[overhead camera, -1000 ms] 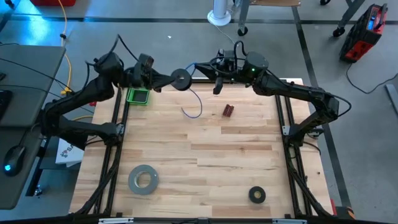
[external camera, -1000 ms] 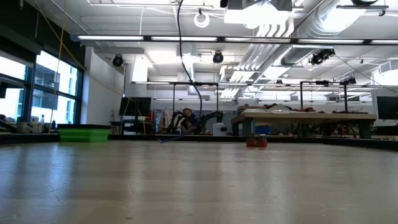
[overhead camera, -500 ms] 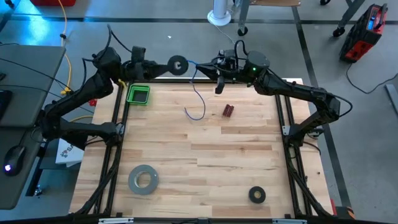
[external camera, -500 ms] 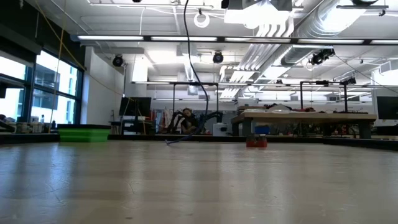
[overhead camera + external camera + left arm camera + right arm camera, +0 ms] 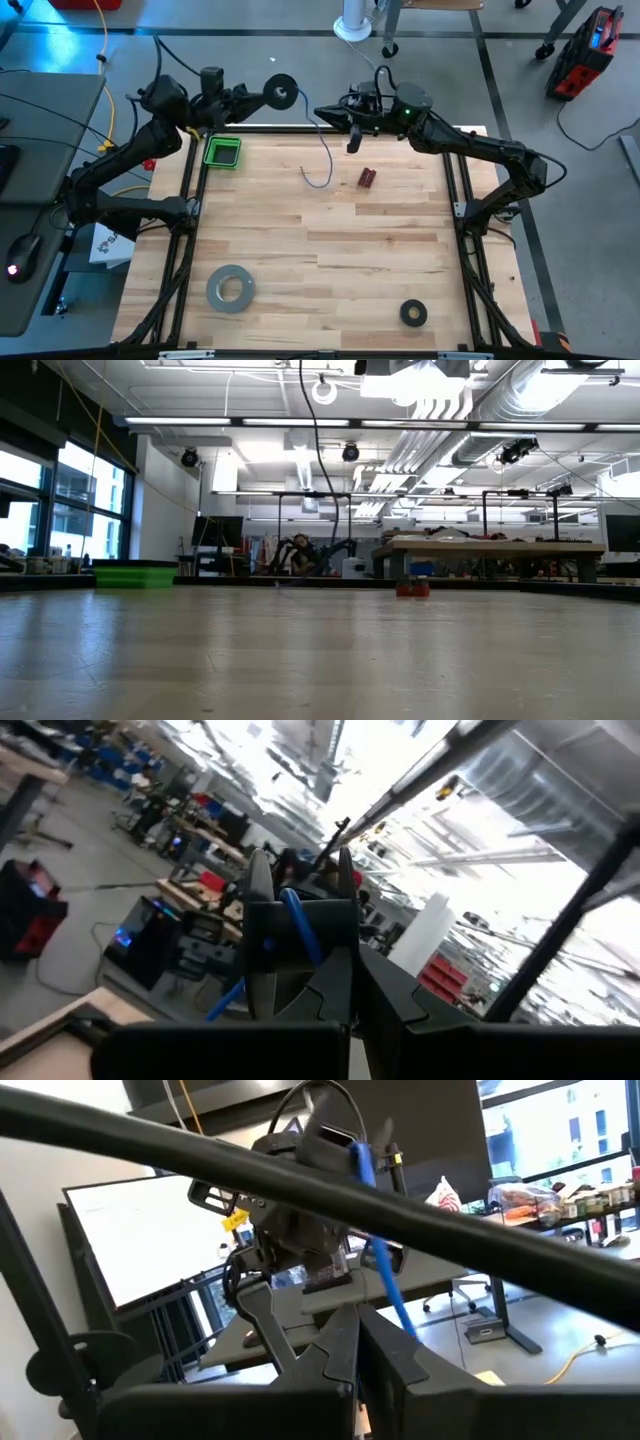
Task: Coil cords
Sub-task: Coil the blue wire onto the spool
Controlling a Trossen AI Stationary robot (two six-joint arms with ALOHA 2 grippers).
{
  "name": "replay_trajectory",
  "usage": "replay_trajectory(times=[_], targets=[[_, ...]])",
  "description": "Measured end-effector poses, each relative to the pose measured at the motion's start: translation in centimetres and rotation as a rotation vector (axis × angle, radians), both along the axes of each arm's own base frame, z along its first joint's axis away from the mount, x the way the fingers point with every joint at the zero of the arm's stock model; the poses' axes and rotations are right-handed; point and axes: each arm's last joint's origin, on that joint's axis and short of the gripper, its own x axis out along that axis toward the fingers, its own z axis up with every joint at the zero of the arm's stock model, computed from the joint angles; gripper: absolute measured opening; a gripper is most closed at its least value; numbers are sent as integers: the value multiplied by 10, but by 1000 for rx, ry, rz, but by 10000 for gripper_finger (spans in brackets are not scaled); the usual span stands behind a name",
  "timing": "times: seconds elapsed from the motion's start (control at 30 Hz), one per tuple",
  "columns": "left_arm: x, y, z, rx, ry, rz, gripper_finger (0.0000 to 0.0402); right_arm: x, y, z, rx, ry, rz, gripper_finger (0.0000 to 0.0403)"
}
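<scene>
Left gripper (image 5: 262,95) raised past table's far edge, clamping spool (image 5: 281,92); right gripper (image 5: 322,111) shut beside blue cord (image 5: 320,150).

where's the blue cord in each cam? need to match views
High view: blue cord runs from the black spool past the right gripper, its tail looping on the table.
Low view: hangs as a thin line, top centre.
Left wrist view: wound on the spool.
Right wrist view: crosses centre.
Shared landmark, except in the low view: the spool.

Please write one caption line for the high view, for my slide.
Left gripper holds the black spool beyond the table's far edge; right gripper is shut beside the blue cord, its tail looping on the table.
</scene>
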Motion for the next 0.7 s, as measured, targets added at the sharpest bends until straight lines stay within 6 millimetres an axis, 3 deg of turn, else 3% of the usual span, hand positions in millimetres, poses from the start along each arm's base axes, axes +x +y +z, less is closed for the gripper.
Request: replay_trajectory(times=[0.2,0.53,0.7], targets=[[-1,-2,4,114,-28,-23,0,3,9,1,-36,-11,20,15],[-2,-5,7,98,-51,-90,0,6,16,-10,-68,100,36,166],[-5,-7,15,96,-126,-133,0,6,15,-11,-176,120,-8,184]])
